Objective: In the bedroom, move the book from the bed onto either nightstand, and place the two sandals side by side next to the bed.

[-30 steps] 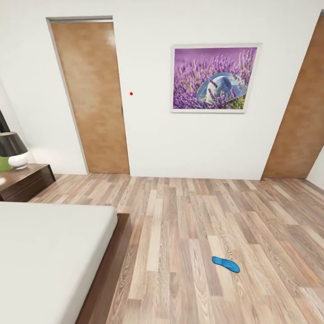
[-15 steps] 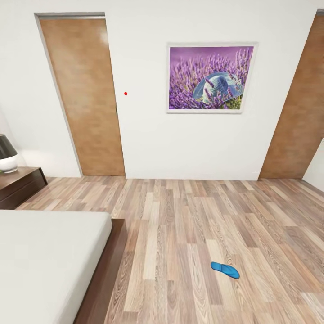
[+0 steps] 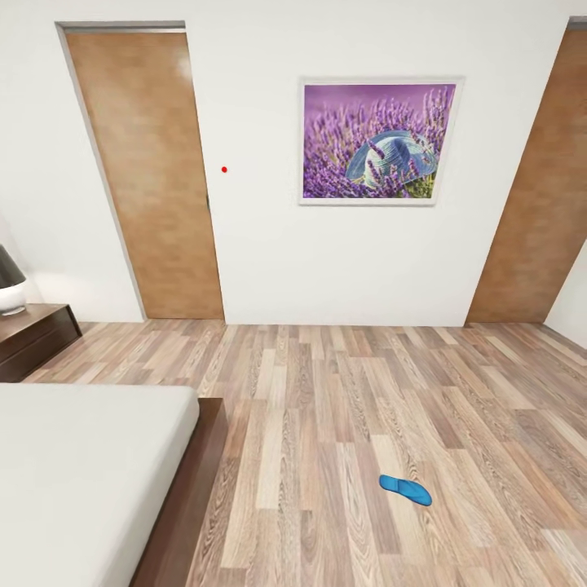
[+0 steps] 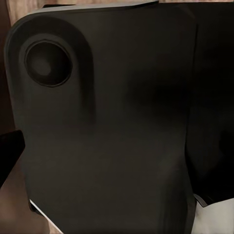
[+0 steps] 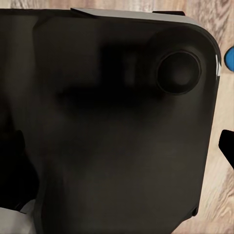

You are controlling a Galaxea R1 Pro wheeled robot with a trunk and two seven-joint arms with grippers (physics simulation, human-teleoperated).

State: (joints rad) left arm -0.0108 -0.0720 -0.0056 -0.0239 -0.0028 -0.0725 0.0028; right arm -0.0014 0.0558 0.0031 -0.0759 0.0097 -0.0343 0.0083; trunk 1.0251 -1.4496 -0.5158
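One blue sandal [image 3: 405, 490] lies flat on your wood-plank floor [image 3: 342, 391], lower right of centre, well apart from the bed [image 3: 90, 456], whose pale mattress is cut off at lower left. Your nightstand [image 3: 33, 338] and lamp [image 3: 10, 281] are clipped at the left edge. Dark housings block both wrist cameras, so I cannot tell either gripper's state.

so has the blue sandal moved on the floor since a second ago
No. The blue sandal lies on the same floor planks; the small shift in the picture is the camera turning.

Bed [image 3: 90, 456], nightstand [image 3: 33, 336] & lamp [image 3: 10, 285] cut off by head view's edge.
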